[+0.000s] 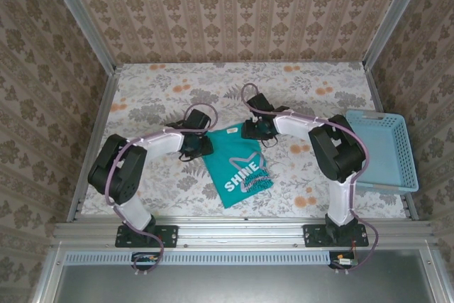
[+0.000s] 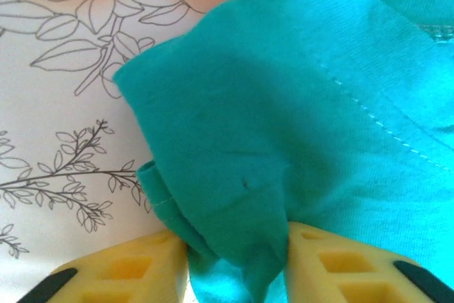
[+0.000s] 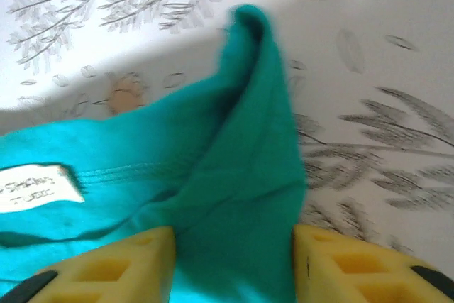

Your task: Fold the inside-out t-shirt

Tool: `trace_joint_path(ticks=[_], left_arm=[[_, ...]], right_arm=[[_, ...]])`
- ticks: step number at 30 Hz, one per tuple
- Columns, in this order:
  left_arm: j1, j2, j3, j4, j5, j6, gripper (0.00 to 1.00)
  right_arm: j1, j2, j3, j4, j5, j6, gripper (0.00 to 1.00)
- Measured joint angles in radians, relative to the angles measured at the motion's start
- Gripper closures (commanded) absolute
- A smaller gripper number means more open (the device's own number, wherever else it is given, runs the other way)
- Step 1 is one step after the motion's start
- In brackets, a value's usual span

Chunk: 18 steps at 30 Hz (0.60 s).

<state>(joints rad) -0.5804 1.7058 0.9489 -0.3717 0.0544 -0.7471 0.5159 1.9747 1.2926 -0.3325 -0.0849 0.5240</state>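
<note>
Teal-green short-sleeved t-shirt of soft fabric (image 1: 237, 168), light and limp, lies mid-table on the floral tablecloth (image 1: 163, 97) between the arms, best held at its far corners, where the left gripper (image 2: 234, 250) and the right gripper (image 3: 234, 250) each have bunched fabric between part-closed jaws.

The far strip of the counter (image 1: 213, 79) lies open from side to side. Nearer, the bent left arm (image 1: 152, 141) and right arm (image 1: 333, 150) flank the t-shirt (image 1: 237, 168) in the middle; the light-blue basket (image 1: 383, 150) closes off the right edge.
</note>
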Motion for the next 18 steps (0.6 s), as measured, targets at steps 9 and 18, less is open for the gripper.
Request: trace_joint_path(ticks=[9, 18], left_arm=[[-0.007, 0.066, 0.051, 0.167, 0.105, 0.099, 0.77], [0.024, -0.007, 0.040, 0.236, 0.126, 0.143, 0.45]], right_arm=[[0.018, -0.101, -0.040, -0.007, 0.003, -0.004, 0.54], [-0.066, -0.258, -0.176, -0.006, 0.076, -0.001, 0.37]])
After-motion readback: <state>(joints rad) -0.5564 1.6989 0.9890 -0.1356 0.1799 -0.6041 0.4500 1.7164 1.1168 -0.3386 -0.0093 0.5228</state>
